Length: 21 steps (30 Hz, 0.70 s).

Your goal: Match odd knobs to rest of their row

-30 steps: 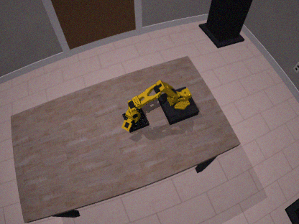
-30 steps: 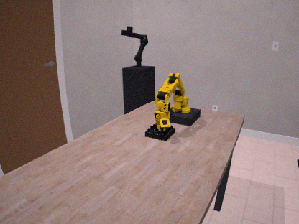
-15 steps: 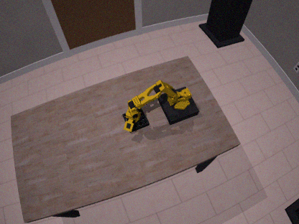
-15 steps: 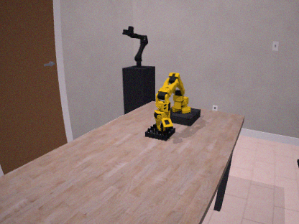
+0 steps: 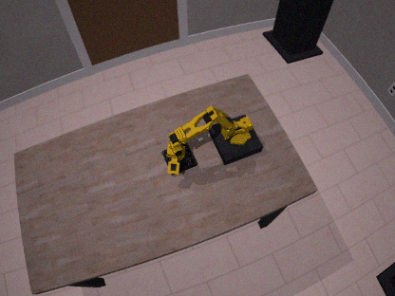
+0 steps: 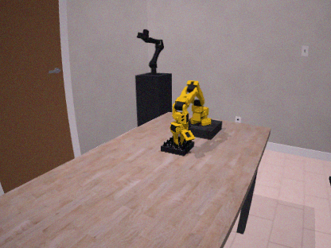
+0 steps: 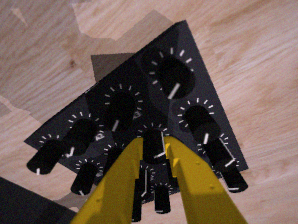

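Our gripper (image 5: 175,164) (image 6: 177,143) (image 7: 154,142) is narrow, its fingers closed on a knob (image 7: 153,147) of the knob box (image 5: 191,164) (image 6: 172,150) (image 7: 204,75) directly beneath. We expect a light, stiff, smooth turn; we should pinch the sides squarely. Neighbouring knobs (image 7: 201,122) crowd our fingers, leaving little swing room.

Gripper (image 5: 174,167) (image 6: 181,140) (image 7: 154,144), one: turned about its own length in two successive steps across the three moments. Top view: its square yellow end, formerly further left and more slanted, now swung rightward, the turn counter-clockwise as seen there; a small part of the shift made by the middle moment, the rest since. Exterior view: the same square end displaced to the right, its face now more tilted than in either earlier state.
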Available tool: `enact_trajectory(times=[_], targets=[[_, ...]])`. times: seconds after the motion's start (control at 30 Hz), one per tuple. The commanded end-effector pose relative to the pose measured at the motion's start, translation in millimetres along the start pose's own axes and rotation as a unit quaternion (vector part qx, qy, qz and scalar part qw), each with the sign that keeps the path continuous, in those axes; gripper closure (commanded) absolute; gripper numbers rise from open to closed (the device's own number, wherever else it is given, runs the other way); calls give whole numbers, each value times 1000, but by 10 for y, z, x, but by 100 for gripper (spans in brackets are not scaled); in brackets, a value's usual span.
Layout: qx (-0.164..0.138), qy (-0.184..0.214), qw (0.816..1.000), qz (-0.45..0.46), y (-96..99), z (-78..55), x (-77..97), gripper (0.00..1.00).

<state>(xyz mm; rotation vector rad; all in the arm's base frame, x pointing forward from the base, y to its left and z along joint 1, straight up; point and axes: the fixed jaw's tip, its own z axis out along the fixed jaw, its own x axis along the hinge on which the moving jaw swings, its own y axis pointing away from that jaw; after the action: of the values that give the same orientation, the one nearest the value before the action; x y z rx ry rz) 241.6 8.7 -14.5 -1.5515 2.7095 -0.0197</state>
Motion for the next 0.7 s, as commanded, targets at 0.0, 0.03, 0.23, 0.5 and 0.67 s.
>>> enact_trajectory(times=[0.0, 0.03, 0.23, 0.5, 0.67], targets=[[-10, 4, 999, -39, 35, 22, 7, 99], [-10, 4, 999, -48, 35, 22, 8, 99], [-10, 4, 997, -82, 35, 22, 12, 99], [-10, 3, 988, -152, 33, 22, 20, 99], [-10, 3, 981, -195, 31, 22, 24, 99]])
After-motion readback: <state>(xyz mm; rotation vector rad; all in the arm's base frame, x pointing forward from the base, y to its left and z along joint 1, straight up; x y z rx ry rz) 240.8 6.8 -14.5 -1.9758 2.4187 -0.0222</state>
